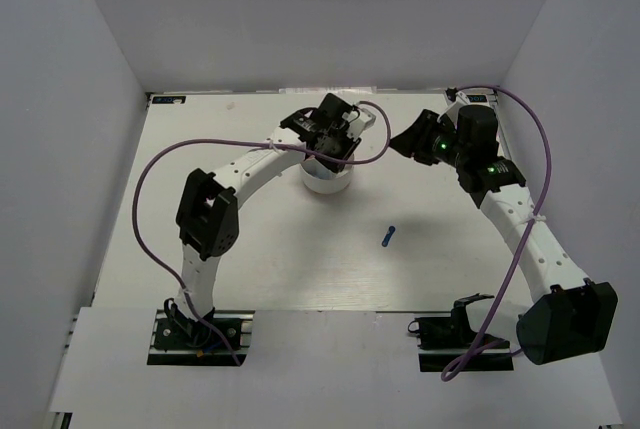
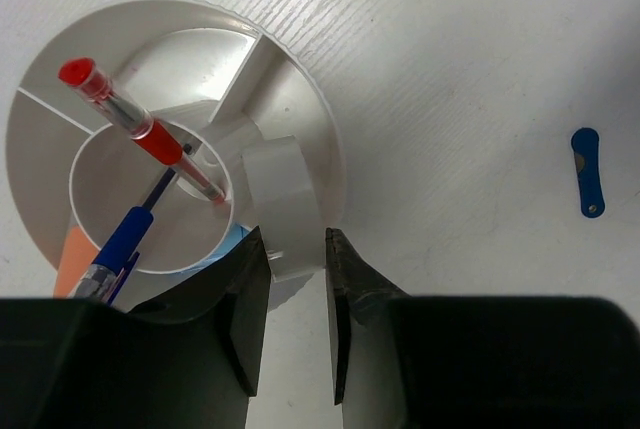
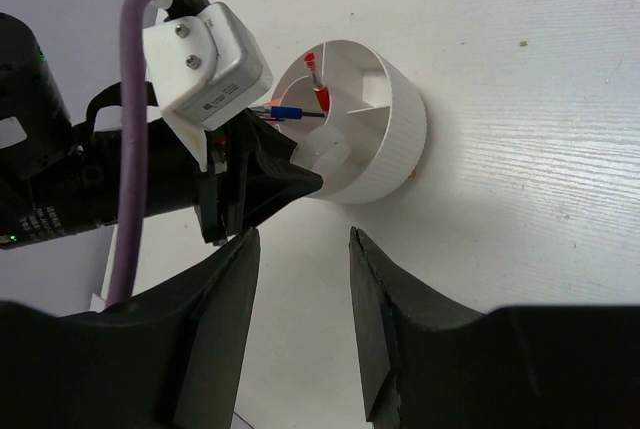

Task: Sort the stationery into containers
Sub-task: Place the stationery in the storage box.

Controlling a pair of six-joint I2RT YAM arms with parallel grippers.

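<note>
left end effector (image 2: pixel 294 249) is pinching the small white ring (image 2: pixel 280 189) over the white tub's (image 2: pixel 190 59) rim, probably light, stiff, slick plastic, best held across its band; right end effector (image 3: pixel 302 239) is hanging part open and empty beside the tub.

tub (image 3: pixel 400 139): white plastic, smooth inside, ribbed outside
table (image 2: pixel 450 69): white, matt, fine grain lines
red pen (image 2: pixel 150 136): clear shiny plastic
cable (image 3: pixel 128 149): purple, smooth, rubbery
</note>
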